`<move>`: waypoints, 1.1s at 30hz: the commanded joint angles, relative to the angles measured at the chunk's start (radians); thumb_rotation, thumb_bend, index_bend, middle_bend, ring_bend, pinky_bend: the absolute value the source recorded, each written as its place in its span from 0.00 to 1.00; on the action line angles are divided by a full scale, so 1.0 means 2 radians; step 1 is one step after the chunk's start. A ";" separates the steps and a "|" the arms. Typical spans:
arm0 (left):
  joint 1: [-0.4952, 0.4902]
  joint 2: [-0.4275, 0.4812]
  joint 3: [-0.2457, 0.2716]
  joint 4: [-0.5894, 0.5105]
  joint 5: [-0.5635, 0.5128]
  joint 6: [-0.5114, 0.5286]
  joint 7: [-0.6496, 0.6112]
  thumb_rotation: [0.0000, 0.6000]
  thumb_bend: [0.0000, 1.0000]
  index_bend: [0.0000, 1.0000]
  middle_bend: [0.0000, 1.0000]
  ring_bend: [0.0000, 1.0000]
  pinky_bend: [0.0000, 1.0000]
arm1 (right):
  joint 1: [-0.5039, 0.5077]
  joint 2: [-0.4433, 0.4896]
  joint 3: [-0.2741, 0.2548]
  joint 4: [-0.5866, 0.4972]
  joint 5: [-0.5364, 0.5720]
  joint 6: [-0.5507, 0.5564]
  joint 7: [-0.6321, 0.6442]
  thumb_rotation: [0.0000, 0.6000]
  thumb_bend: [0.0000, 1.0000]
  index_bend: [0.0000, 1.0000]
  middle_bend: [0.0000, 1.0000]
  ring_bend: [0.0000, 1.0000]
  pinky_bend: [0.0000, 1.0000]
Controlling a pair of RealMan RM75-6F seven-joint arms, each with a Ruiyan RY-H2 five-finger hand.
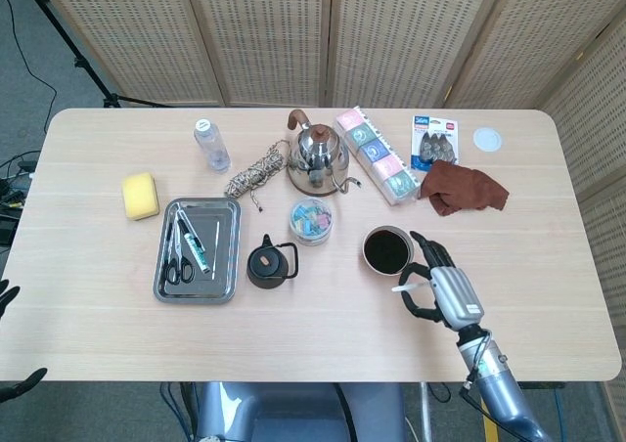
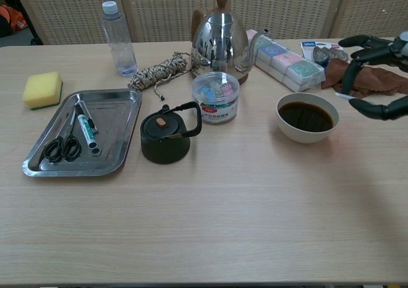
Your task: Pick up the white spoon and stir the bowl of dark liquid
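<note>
- At the far left edge of the head view we see the dark fingers of the left hand (image 1: pixel 8 293), beside the light wooden worktop (image 1: pixel 98 305); the hand is wide open.
- On the left part stand a yellow rectangular sponge (image 1: pixel 141 196), a small clear plastic bottle (image 1: pixel 210 144) and a flat steel tray (image 1: pixel 226 266) with black scissors (image 1: pixel 173 266) inside.
- In the middle we see a small black teapot (image 1: pixel 269 263), a round clear tub of coloured clips (image 1: pixel 311 219) and a shiny steel kettle (image 1: pixel 316 152).
- The white bowl of dark liquid (image 1: pixel 388 250) stands right of the middle.
- Just right of the bowl, the right hand (image 1: pixel 440 291) holds the thin white spoon (image 1: pixel 409 286) between its fingers, raised above the worktop; the spoon's end points toward the bowl.
- Behind lies a crumpled brown cloth (image 1: pixel 464 188).
</note>
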 commanded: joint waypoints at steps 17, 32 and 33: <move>-0.012 0.011 -0.007 -0.006 -0.026 -0.020 -0.021 1.00 0.00 0.00 0.00 0.00 0.00 | 0.116 -0.096 0.105 0.076 0.139 -0.098 0.160 1.00 0.53 0.55 0.00 0.00 0.00; -0.022 0.011 -0.012 -0.016 -0.044 -0.040 -0.007 1.00 0.00 0.00 0.00 0.00 0.00 | 0.118 -0.109 0.115 0.166 0.132 -0.139 0.275 1.00 0.54 0.56 0.00 0.00 0.00; -0.023 0.011 -0.012 -0.017 -0.046 -0.042 -0.005 1.00 0.00 0.00 0.00 0.00 0.00 | 0.118 -0.109 0.114 0.173 0.128 -0.142 0.282 1.00 0.54 0.56 0.00 0.00 0.00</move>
